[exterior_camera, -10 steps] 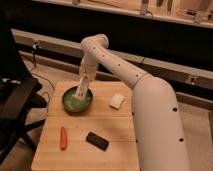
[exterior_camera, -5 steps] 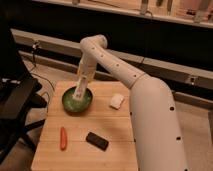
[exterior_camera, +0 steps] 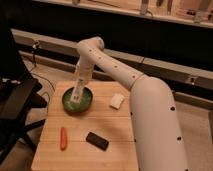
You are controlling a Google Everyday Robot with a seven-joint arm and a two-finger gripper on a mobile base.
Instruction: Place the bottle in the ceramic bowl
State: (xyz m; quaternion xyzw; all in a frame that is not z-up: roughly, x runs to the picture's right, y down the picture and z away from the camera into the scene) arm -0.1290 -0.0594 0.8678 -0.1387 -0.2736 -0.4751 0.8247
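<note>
Toward the near edge of the table lie an orange carrot on the left and a black block toward the middle. Farther back, near the right edge, sits a white packet. At the far left corner, the green bowl sits under the gripper, which hangs above it; whether it grips the bottle I cannot tell, and the bottle itself isn't distinguishable. A bottle is probably light, stiff and slippery; grasp mid-body.

Nothing readable from where I'm standing, no labels or numbers anywhere, and the gripper is over the green ceramic bowl.
</note>
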